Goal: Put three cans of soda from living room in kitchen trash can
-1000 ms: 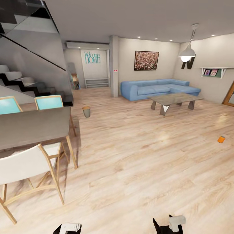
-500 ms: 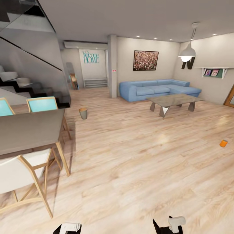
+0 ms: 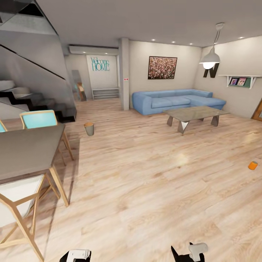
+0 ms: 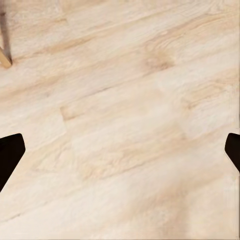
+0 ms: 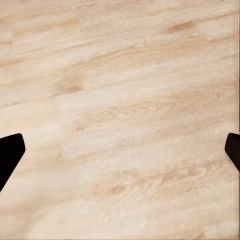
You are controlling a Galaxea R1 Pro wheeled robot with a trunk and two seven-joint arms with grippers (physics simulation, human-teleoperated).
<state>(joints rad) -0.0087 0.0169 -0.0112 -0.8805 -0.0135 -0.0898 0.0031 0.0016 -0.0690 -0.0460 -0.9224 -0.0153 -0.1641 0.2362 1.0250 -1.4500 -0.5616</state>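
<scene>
Orange soda can [image 3: 253,165] seen on floor [image 3: 145,189], well right of coffee table [image 3: 196,113]; bin [image 3: 88,128] near stairs. Moved straight forward since earlier: can being approached. Both jaws spread, empty.

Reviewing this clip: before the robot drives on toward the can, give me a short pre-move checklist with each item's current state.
1. Target in sight: an orange soda can sits on the floor at the far right. Ok.
2. Other two cans located: not ok.
3. Trash can located: on the floor past the dining table. Ok.
4. Left tool empty: fingers wide apart over bare floor. Ok.
5. Right tool empty: fingers wide apart, nothing between. Ok.
6. Path to the orange can: open floor, coffee table well off the line. Ok.
</scene>
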